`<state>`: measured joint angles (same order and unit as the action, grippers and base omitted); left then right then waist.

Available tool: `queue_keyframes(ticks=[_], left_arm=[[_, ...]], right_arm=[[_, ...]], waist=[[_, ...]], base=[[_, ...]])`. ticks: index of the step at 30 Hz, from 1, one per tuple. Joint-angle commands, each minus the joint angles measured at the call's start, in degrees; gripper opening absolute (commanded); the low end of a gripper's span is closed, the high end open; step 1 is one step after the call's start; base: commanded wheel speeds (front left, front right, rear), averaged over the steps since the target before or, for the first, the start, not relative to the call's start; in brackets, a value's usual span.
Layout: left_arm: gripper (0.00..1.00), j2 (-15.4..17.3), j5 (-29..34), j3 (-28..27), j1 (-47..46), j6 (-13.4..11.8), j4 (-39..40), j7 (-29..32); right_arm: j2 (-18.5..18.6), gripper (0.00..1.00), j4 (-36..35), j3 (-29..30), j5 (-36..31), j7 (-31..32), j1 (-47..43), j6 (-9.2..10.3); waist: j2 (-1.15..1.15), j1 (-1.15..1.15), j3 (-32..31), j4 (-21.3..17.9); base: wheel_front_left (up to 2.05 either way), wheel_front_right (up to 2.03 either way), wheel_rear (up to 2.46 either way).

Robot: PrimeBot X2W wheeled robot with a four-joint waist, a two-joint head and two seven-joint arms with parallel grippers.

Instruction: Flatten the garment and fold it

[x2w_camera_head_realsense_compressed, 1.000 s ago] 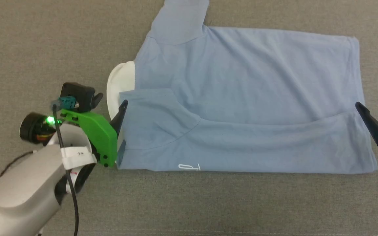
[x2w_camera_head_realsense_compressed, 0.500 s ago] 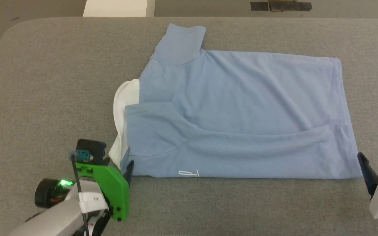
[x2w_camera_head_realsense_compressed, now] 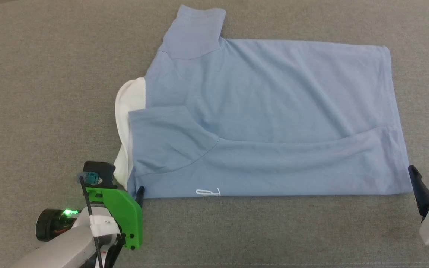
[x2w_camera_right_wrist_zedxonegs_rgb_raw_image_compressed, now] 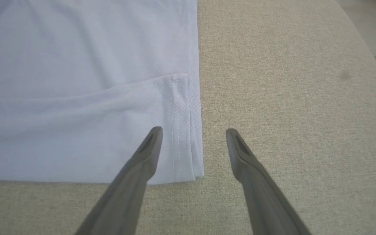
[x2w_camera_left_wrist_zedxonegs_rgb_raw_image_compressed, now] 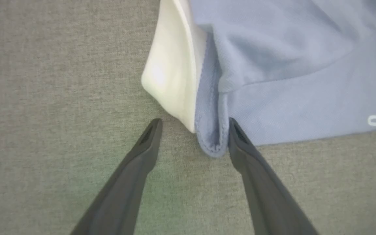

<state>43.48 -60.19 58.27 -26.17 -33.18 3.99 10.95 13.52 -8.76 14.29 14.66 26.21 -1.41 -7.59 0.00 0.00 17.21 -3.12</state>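
The garment [x2w_camera_head_realsense_compressed: 266, 93] is a light blue shirt lying flat on the grey table, its near side folded over with a sleeve [x2w_camera_head_realsense_compressed: 166, 137] on top. Its white collar [x2w_camera_head_realsense_compressed: 129, 100] sticks out at the left and a small white logo [x2w_camera_head_realsense_compressed: 207, 192] sits on the near fold. My left gripper [x2w_camera_head_realsense_compressed: 129, 188] is open at the near-left corner. In the left wrist view the collar tip [x2w_camera_left_wrist_zedxonegs_rgb_raw_image_compressed: 171, 75] and blue corner [x2w_camera_left_wrist_zedxonegs_rgb_raw_image_compressed: 211, 143] lie between the left gripper's [x2w_camera_left_wrist_zedxonegs_rgb_raw_image_compressed: 194, 121] fingers. My right gripper [x2w_camera_head_realsense_compressed: 427, 170] is open at the near-right hem corner [x2w_camera_right_wrist_zedxonegs_rgb_raw_image_compressed: 188, 156], one finger [x2w_camera_right_wrist_zedxonegs_rgb_raw_image_compressed: 142, 156] over the cloth.
The grey padded table [x2w_camera_head_realsense_compressed: 50, 74] extends around the shirt on all sides. Its rounded right edge [x2w_camera_right_wrist_zedxonegs_rgb_raw_image_compressed: 364, 42] and the floor beyond show in the right wrist view. The far sleeve [x2w_camera_head_realsense_compressed: 194, 33] reaches toward the table's back.
The head camera has shifted. Both grippers have drawn back along the shirt's ends to its near corners, the left from beside the collar, the right from mid-hem. Both stay open.
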Motion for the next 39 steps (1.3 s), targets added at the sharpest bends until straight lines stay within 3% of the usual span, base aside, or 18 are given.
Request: queue_keyframes(ticks=[1, 7, 8, 9, 18, 27, 28, 29, 39], left_arm=[[1.00, -0.4, -0.7, 0.1, 0.1, -0.3, -0.7, 0.4], [1.00, -2.1, -1.4, 0.7, 0.0, -0.5, -3.9, 1.5], [0.38, -2.4, -1.5, 0.9, 0.0, -0.3, -4.3, 1.8], [0.00, -2.8, -1.6, 1.0, -0.1, 0.1, -4.8, 2.0], [0.00, -4.1, 0.0, 1.0, -1.9, 2.2, -5.0, -0.5], [0.00, -2.1, 2.1, 1.3, -3.3, 1.3, 1.2, -0.4], [0.00, -2.0, 2.2, 1.3, -3.4, 1.2, 1.6, -0.4], [0.00, -1.8, 2.2, 1.3, -3.3, 1.0, 2.0, -0.4], [0.00, 1.3, 1.4, 1.6, -0.3, 0.7, 3.1, -0.4]], right_arm=[[-0.3, 1.00, -0.5, 0.1, -0.2, -0.2, 0.7, 0.10], [-0.5, 1.00, -1.2, 0.7, -0.4, -0.3, 1.2, 0.10], [-0.4, 1.00, -1.3, 0.7, -0.5, -0.1, 1.2, 0.10], [-0.4, 1.00, -1.3, 0.8, -0.6, 0.0, 1.2, 0.10], [1.4, 1.00, 2.9, 0.2, -0.7, 5.4, 2.0, 0.10], [1.7, 1.00, 11.4, -0.7, -1.3, 10.4, 4.0, 0.10], [1.7, 0.22, 11.9, -0.9, -1.3, 10.7, 4.0, 0.10], [1.7, 0.00, 12.2, -1.1, -1.4, 10.7, 4.1, 0.10], [1.0, 0.00, 8.9, 0.6, -0.1, 12.6, 2.2, 0.10]], waist=[[0.00, 0.00, 1.6, -0.6], [0.00, 0.00, 3.8, -0.8], [0.00, 0.00, 4.0, -0.7], [0.00, 0.00, 4.1, -0.6], [0.00, 0.00, 2.1, 1.9], [0.00, 0.00, 1.9, 4.7], [0.00, 0.00, 2.0, 4.9], [0.00, 0.00, 2.0, 5.1], [0.00, 0.00, -1.8, 4.6]], base=[[0.00, 0.00, 0.00], [0.00, 0.00, 0.00], [0.00, 0.00, 0.00], [0.00, 0.00, 0.00], [0.00, 0.00, 0.00], [0.00, 0.00, 0.00], [0.00, 0.00, 0.00], [0.00, 0.00, 0.00], [0.00, 0.00, 0.00]])
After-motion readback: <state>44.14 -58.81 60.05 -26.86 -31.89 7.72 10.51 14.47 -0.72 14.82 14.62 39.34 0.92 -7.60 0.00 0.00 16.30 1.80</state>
